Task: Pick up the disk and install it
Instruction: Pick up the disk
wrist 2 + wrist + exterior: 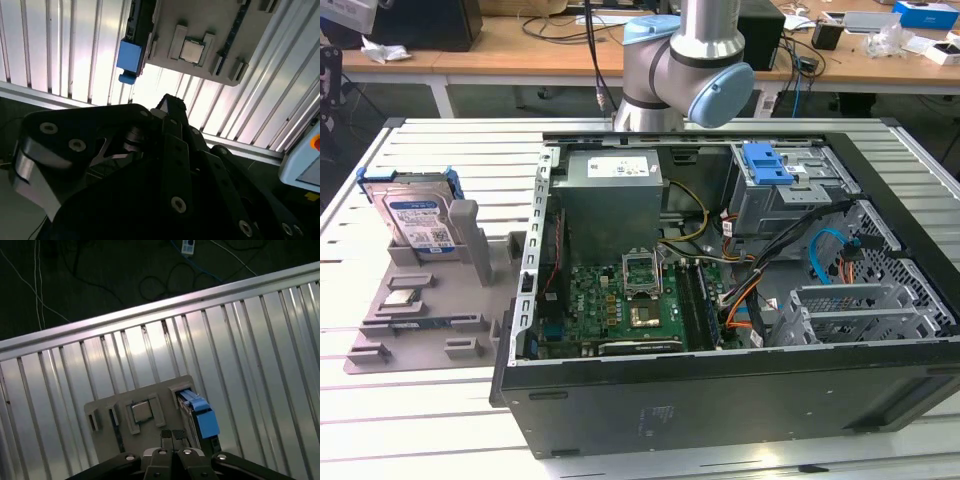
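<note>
step in hand, as judged: approach for pickup; disk not yet grasped, nothing installed. location of disk: standing on edge, slightly leaning, in a slot at the 12 o'clock end of the grey holder tray, at roughly 9 o'clock from the open computer case in the exterior view; blue carrier seen edge-on in both wrist views, just beside a processor chip lying flat on the same tray. gripper: fingertips pressed together, nothing between them, hovering well above the tray near its disk end, touching nothing. next move, as judged: fingers parted enough for the carrier, alignment over the disk's upper edge, straight descent clear of the tray's upright posts. arm: joints behind the case at 12 o'clock in the exterior view; wrist judged turned downward, from the look-down on slatted table and tray in both wrist views. drive bay with blue front at about 1 o'clock inside the case: possible seat, not certain.
</note>
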Controlling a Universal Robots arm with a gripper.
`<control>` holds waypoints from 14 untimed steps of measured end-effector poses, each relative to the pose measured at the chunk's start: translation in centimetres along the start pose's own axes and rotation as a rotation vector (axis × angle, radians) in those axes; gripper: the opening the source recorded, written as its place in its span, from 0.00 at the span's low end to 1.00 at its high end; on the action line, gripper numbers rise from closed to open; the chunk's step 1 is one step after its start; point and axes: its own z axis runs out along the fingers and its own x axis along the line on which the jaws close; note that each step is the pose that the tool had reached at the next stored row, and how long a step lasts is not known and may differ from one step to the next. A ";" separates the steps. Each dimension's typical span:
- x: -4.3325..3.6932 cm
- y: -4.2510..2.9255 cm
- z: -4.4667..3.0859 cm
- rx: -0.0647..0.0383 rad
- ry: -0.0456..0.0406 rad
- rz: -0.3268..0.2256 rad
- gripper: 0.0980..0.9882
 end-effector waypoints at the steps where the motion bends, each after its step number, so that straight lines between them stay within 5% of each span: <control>1: 0.00 0.00 0.00 0.000 0.0005 -0.012 0.01; 5: 0.00 0.00 0.00 -0.001 0.0032 -0.075 0.01; 11: 0.00 0.00 0.00 -0.002 0.0034 -0.081 0.01; 14: 0.00 0.00 0.00 -0.002 0.0035 -0.082 0.22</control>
